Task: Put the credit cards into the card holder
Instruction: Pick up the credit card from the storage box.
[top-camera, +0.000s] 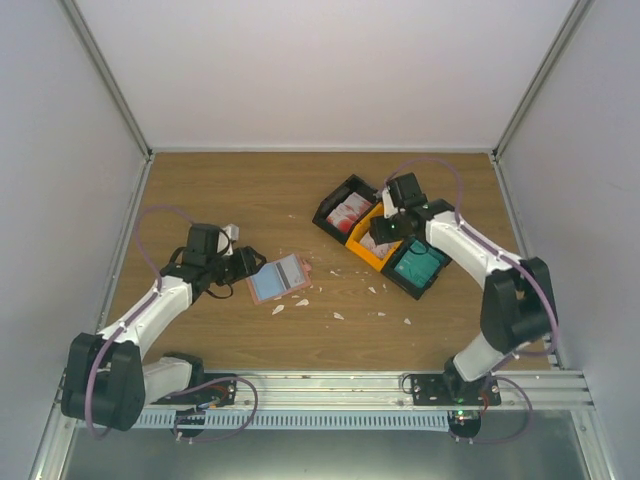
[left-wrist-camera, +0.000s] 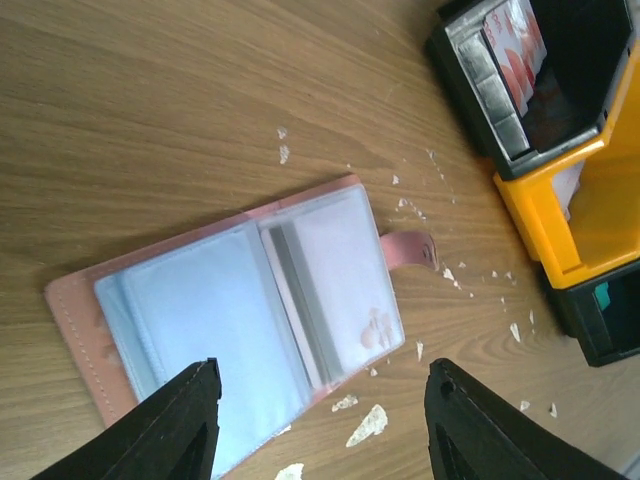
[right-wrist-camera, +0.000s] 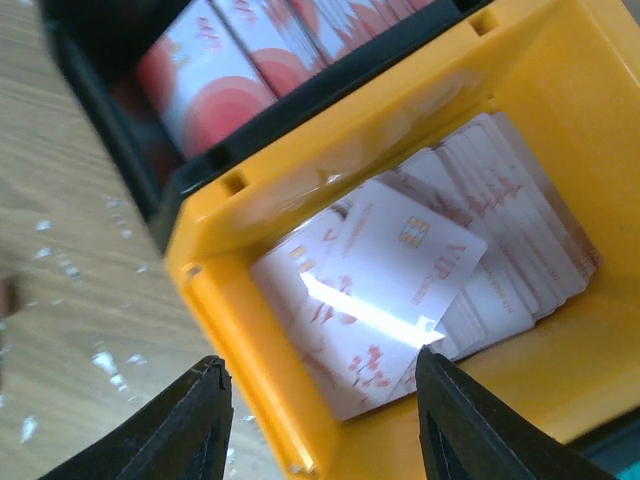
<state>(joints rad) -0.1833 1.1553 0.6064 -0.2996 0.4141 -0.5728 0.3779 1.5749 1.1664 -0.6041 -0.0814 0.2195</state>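
A wooden table (top-camera: 250, 190) is enclosed by white walls (top-camera: 320, 70); the left end effector (left-wrist-camera: 320, 378) and right end effector (right-wrist-camera: 322, 362) are held open, empty.

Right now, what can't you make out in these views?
Top view: right gripper covers part of the orange bin; some contents hidden.
Left wrist view: card holder near corner sits behind a left gripper finger and the bottom edge.
Right wrist view: print on the cards is blurred, with glare.
Left wrist view: lower black bin is cut off by the right edge.

"VIP" on top pale card (right-wrist-camera: 400, 265) in orange bin (right-wrist-camera: 560, 120)
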